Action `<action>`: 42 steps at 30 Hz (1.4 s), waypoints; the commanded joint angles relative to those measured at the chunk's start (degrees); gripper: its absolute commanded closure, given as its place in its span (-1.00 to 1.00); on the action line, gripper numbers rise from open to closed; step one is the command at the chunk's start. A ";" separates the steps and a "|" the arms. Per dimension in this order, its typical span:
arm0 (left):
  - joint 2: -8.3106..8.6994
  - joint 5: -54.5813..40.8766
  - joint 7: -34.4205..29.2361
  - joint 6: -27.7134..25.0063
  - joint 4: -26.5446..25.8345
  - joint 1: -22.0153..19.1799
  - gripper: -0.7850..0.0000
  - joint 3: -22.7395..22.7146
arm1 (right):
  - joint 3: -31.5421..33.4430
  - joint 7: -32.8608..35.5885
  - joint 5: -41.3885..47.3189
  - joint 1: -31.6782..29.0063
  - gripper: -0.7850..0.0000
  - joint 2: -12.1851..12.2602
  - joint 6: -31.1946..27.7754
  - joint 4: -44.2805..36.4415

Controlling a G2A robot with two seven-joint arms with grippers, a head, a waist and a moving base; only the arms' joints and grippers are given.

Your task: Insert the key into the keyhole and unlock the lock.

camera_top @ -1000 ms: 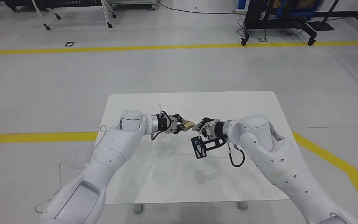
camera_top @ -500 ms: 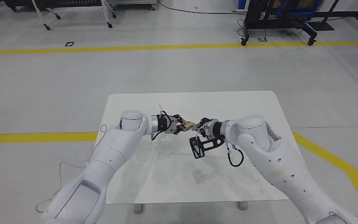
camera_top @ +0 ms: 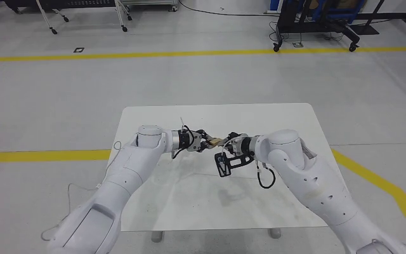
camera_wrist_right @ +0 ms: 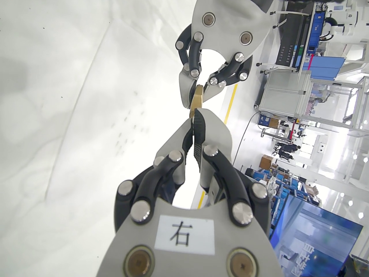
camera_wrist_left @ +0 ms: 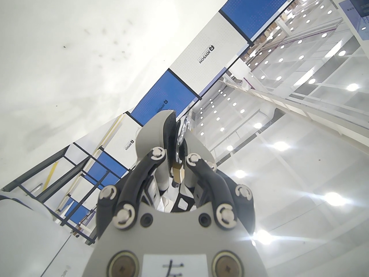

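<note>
Bright, even overhead light floods the top view, and the white table (camera_top: 285, 120) carries no hard glare. In the left wrist view ceiling lamps (camera_wrist_left: 331, 198) bloom into white flares, and the wall panels (camera_wrist_left: 170, 93) bow toward the edges. There, what may be the lock's shackle is only a silver glint between dark pads. In the right wrist view the brass lock (camera_wrist_right: 197, 99) catches light cleanly.

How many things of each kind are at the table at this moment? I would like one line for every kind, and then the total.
Grippers: 2, the left gripper and the right gripper
Brass lock: 1, held in the left gripper
Key: 1, at the right gripper's fingertips
Table: 1
Total: 5
</note>
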 commanded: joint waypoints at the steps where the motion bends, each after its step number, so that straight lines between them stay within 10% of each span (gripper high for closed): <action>1: -0.04 0.00 -0.09 -0.03 0.01 0.00 1.00 -0.01 | 0.35 0.14 1.16 0.03 0.94 -0.03 -0.18 0.40; 3: -0.09 -0.02 -0.19 -0.07 0.02 0.00 1.00 -0.03 | 0.85 0.23 2.34 -0.02 0.25 -0.04 -0.09 0.83; 4: -0.10 0.07 -0.20 -0.13 0.05 -0.01 1.00 -0.03 | 1.28 0.16 3.15 -0.09 -1.00 -0.03 0.04 1.10; 12: -0.10 1.44 0.71 -5.43 -1.00 -0.05 1.00 -0.51 | 5.45 0.95 8.84 -1.17 -1.00 0.22 0.88 1.83; 24: 0.76 9.88 13.31 -32.71 -8.32 3.12 1.00 -4.15 | 5.45 0.95 8.84 -1.17 -1.00 0.22 0.88 1.83; 28: 1.06 11.10 15.82 -36.99 -11.18 4.95 1.00 -5.50 | 6.02 0.79 7.84 -3.50 -1.00 0.20 9.22 -0.03; 29: 1.14 11.28 15.91 -37.41 -11.67 5.30 1.00 -5.77 | 6.67 0.67 7.90 -4.37 -0.77 0.20 12.58 0.25; 30: 1.16 10.80 15.93 -37.49 -12.05 5.71 1.00 -6.12 | 7.17 0.67 7.53 -5.28 -0.07 0.20 15.89 0.43; 32: 1.25 10.95 16.11 -36.69 -12.37 6.02 1.00 -6.53 | 7.69 0.37 6.32 -6.95 0.21 0.23 20.84 0.72; 42: 1.19 12.86 16.58 -34.27 -13.25 6.58 1.00 -6.85 | 5.09 -1.11 1.14 -8.03 0.40 -0.33 30.21 1.30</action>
